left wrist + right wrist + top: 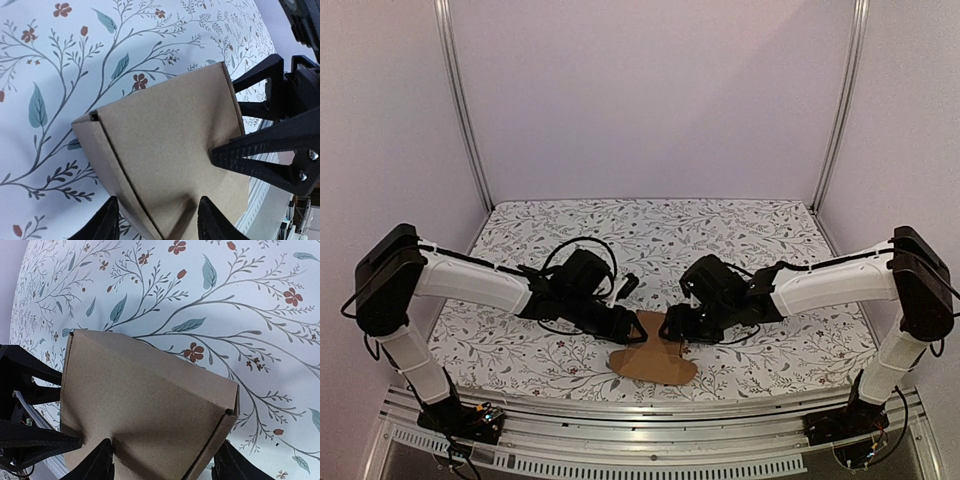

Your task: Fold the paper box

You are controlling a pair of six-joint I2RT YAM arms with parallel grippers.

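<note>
Paper box [655, 362] sits on the floral tablecloth [750, 230], close to the near table edge, midway between the two arms.

Left gripper [158, 201]: fingers [107, 222] about half spread, cardboard between them. One tip is against the folded edge and the other dents the top panel. Closing, not yet holding.

Right gripper [164, 445]: jaws spread wider and straddling the opposite side. One finger [97, 462] presses a dimple into the panel. The other is just beside the corner edge, and I cannot tell whether it touches.

Box: plain brown, unprinted, partly folded. Panels are raised along sharp creases between the grippers, with small notches at the corners. A rounded flap lies flat toward the near edge.
</note>
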